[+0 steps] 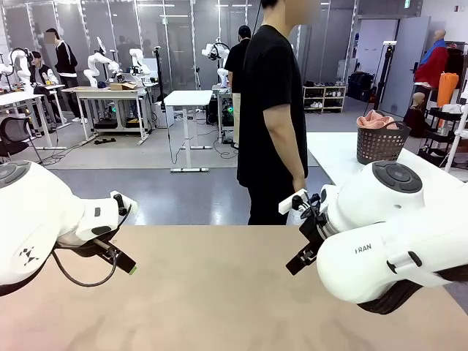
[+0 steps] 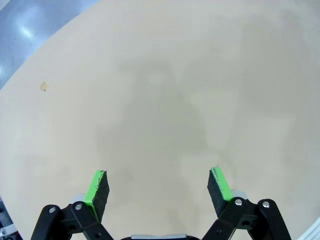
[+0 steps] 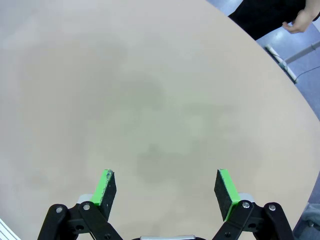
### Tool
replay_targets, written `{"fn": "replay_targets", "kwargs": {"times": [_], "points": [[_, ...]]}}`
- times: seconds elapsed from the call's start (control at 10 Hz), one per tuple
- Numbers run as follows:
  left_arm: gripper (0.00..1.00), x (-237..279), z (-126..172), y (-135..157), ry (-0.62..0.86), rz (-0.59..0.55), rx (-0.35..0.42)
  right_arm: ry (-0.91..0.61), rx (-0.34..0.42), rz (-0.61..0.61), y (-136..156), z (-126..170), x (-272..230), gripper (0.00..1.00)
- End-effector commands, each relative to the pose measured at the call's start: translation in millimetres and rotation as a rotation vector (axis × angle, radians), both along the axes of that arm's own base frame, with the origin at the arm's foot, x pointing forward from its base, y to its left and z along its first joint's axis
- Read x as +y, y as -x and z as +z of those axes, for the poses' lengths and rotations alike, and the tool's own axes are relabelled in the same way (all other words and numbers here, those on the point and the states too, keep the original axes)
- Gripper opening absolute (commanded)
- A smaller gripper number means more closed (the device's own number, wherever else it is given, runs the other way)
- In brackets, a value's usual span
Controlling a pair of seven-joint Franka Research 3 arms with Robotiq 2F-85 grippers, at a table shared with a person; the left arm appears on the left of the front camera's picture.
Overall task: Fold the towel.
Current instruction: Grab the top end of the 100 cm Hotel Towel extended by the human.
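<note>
- left gripper (image 2: 158,176): jaws spread wide, green pads well apart, nothing between them. it hovers over the bare tan table (image 2: 160,75).
- right gripper (image 3: 165,176): same condition — jaws wide, nothing held, tan surface below.
- towel (image 1: 376,119): judged to be the salmon-pink cloth bundled in the dark basket (image 1: 380,150) on a white table to the right of the person (image 1: 272,110), well apart from both grippers. weave and tag are too small to tell.
- person: stands at the far edge, turned sideways, one hand (image 3: 300,22) hanging near the table rim.
- step in hand, as judged: the towel has yet to be laid on the work surface, and folding is not yet begun.
- risk: contact with a hand or sleeve. cause: both arms sit low over the table where the cloth would be spread.
- risk: skewed fold. cause: towel laid bunched or off-centre, so a pinch takes several layers or misses the corner.
- risk: pads scraping the tabletop. cause: the cloth would lie flat on the surface — a corner pinch must go right down to it.
</note>
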State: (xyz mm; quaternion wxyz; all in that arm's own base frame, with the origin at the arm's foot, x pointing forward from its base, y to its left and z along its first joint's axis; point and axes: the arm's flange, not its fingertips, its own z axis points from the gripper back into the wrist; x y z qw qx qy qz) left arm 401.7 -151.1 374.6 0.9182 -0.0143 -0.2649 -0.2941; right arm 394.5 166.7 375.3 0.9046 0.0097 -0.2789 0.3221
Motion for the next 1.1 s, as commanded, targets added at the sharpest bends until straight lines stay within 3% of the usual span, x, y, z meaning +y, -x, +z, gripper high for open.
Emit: {"fn": "replay_targets", "kwargs": {"times": [0.0,0.3,0.5,0.6,0.7,1.0], "points": [[1.00,-5.2,30.7,-8.1,0.051,-0.018,0.061,-0.036,0.030,0.018,-10.2,32.3,-6.7,1.00],[1.00,6.2,88.7,-21.8,0.177,-0.007,0.201,-0.156,0.171,0.035,-34.3,92.7,-24.0,1.00],[1.00,23.1,126.9,-31.1,0.337,0.012,0.351,-0.306,0.400,0.092,-43.7,123.7,-44.9,1.00],[1.00,38.5,142.2,-31.9,0.429,0.000,0.444,-0.414,0.478,0.098,-44.5,137.5,-62.7,1.00],[1.00,58.6,155.5,-31.3,0.547,-0.018,0.497,-0.542,0.519,0.091,-44.1,149.3,-85.0,1.00],[1.00,146.4,180.8,-16.6,0.900,0.009,0.519,-0.872,0.576,-0.031,-30.7,157.4,-179.5,1.00]]}}
